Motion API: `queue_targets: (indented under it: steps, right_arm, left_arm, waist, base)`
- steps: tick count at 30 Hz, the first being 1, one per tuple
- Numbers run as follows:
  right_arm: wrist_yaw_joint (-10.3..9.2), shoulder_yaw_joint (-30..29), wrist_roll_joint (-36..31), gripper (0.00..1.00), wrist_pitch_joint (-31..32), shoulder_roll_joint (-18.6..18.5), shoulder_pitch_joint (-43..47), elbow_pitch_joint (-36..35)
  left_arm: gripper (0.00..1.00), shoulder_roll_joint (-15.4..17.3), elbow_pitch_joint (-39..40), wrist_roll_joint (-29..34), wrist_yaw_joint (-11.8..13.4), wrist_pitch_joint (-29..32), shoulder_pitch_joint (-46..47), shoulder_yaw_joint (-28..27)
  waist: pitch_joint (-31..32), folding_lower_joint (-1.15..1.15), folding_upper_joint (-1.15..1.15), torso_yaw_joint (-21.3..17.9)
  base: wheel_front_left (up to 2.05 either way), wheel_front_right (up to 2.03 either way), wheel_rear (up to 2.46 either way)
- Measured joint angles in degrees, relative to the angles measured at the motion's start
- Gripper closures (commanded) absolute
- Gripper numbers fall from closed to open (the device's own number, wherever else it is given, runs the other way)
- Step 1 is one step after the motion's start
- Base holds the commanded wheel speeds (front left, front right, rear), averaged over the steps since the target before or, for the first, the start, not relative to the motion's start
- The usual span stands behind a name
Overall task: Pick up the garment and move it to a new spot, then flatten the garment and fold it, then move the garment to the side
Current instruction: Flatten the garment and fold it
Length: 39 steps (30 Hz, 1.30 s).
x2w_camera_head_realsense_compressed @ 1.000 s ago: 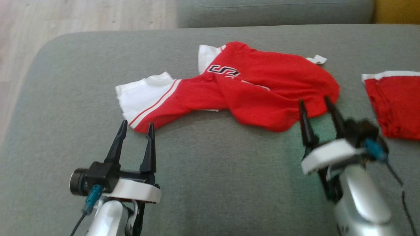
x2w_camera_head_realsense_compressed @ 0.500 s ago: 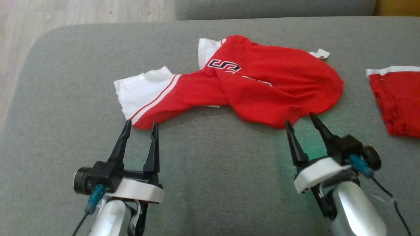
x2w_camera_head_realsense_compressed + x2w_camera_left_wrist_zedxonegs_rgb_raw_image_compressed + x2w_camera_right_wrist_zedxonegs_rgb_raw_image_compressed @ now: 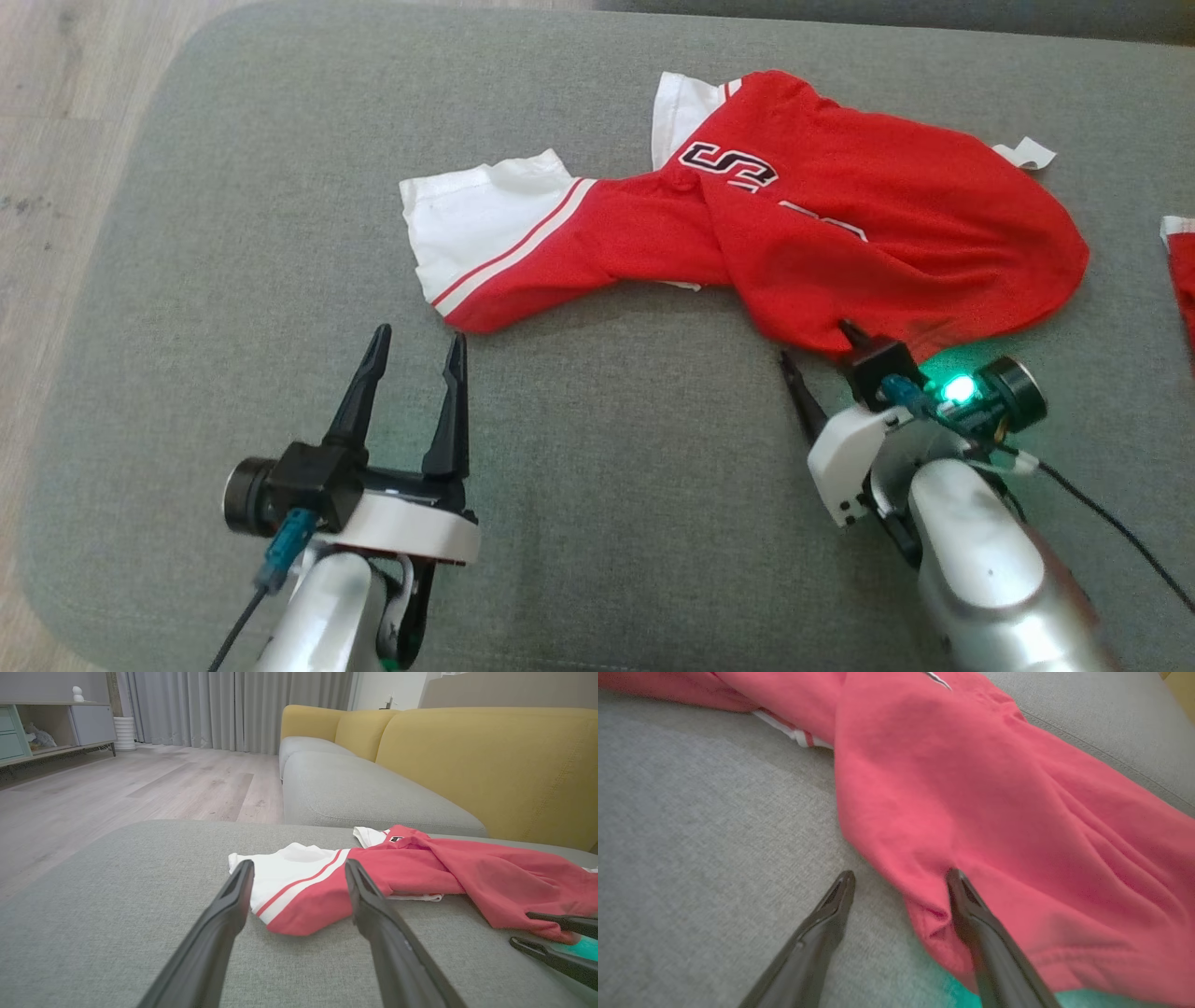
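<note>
Red garment [image 3: 887,215] crumpled on cushion [image 3: 607,485] | right gripper [image 3: 815,341] spread, straddling its near hem | left gripper [image 3: 419,334] spread, just short of its white end

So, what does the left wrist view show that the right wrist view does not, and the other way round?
Left wrist view, not the right: the white sleeve, wooden floor, curtains and the open left gripper. Right wrist view, not the left: the red hem and its creases up close, with one finger of the open right gripper over the cloth and one over bare cushion. Both: the red shirt, the grey cushion, the right gripper's fingers.
</note>
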<state>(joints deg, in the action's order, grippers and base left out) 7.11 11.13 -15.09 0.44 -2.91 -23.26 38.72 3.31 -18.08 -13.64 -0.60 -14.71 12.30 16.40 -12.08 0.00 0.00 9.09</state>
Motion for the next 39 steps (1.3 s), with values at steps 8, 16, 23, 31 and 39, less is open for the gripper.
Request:
queue_targets:
  steps: [8, 16, 23, 31, 39]
  right_arm:
    - [0.0, 0.73, 0.11, 1.0, -2.49, 0.13, -2.24, 4.83]
    - [0.0, -1.35, 4.04, 1.0, -5.0, 0.01, 0.91, 3.83]
    - [0.0, -1.91, 5.02, 1.0, -3.56, -0.83, 8.03, -2.07]
    - [0.0, -0.11, 10.35, 1.0, 5.55, -8.24, 17.6, -14.49]
    - [0.0, -2.01, 16.34, 0.0, 10.87, -11.13, 24.48, -24.91]
  left_arm:
    - [0.0, 0.02, -0.11, 0.01, 0.01, 0.0, 0.28, -0.73]
    - [0.0, 0.27, -0.19, 0.02, 0.02, 0.0, -0.07, -1.66]
    - [0.0, 0.33, -0.2, 0.01, 0.07, 0.0, -2.76, -2.04]
    - [0.0, 0.33, -0.26, 0.01, 0.08, 0.01, -3.45, -2.43]
    - [0.0, 0.35, -0.29, 0.01, 0.18, 0.0, -4.44, -2.94]
  waist:
    - [0.71, 0.0, 0.0, -1.5]
    - [3.8, 0.0, 0.0, -4.86]
    - [7.1, -0.01, 0.0, -8.11]
    - [10.84, -0.01, 0.0, -11.53]
    - [11.96, -0.01, 0.0, -13.19]
  base:
    - [0.0, 0.0, 0.0]
    - [0.0, 0.0, 0.0]
    - [0.0, 0.0, 0.0]
    - [0.0, 0.0, 0.0]
    - [0.0, 0.0, 0.0]
